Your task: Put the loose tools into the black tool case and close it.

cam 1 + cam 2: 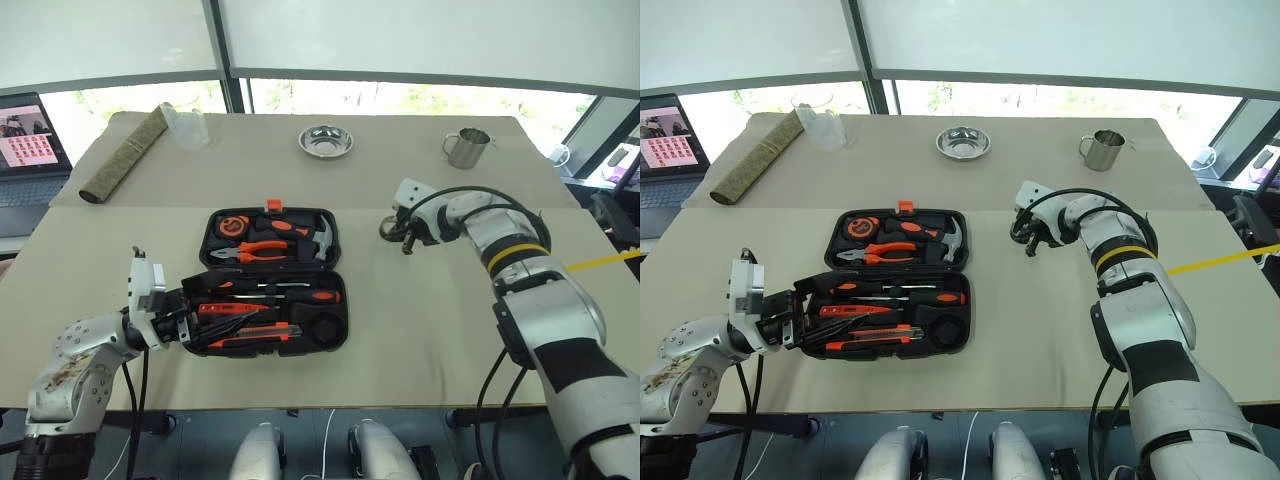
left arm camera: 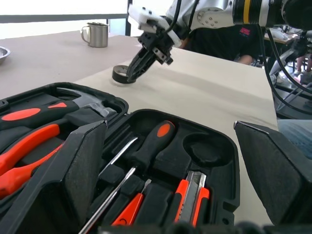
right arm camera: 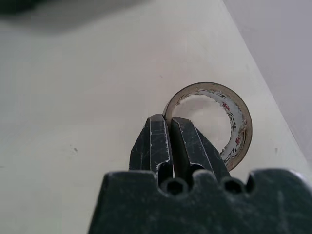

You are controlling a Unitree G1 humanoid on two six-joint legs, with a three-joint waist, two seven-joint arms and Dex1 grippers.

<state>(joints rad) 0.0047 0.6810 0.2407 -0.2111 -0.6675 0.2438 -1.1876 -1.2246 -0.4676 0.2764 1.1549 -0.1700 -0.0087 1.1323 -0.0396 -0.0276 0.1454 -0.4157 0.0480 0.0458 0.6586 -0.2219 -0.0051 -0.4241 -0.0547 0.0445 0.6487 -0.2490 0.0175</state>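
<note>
On the beige table (image 1: pixel 420 300), the right fingers (image 3: pixel 168 141) pinch the tape roll's (image 3: pixel 234 122) wall; left fingers (image 2: pixel 273 165) spread.

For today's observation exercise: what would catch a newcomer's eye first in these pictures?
The open black tool case at the middle of the table, bright with orange-handled tools. To its right, the right gripper has its jaws shut on the wall of the small black tape roll. The left gripper, jaws wide, sits at the case's near left edge.

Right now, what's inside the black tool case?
Black tool case holds pliers, hammer, screwdrivers and utility knife. Round slot looks empty. Left gripper hides the near-left corner.
</note>
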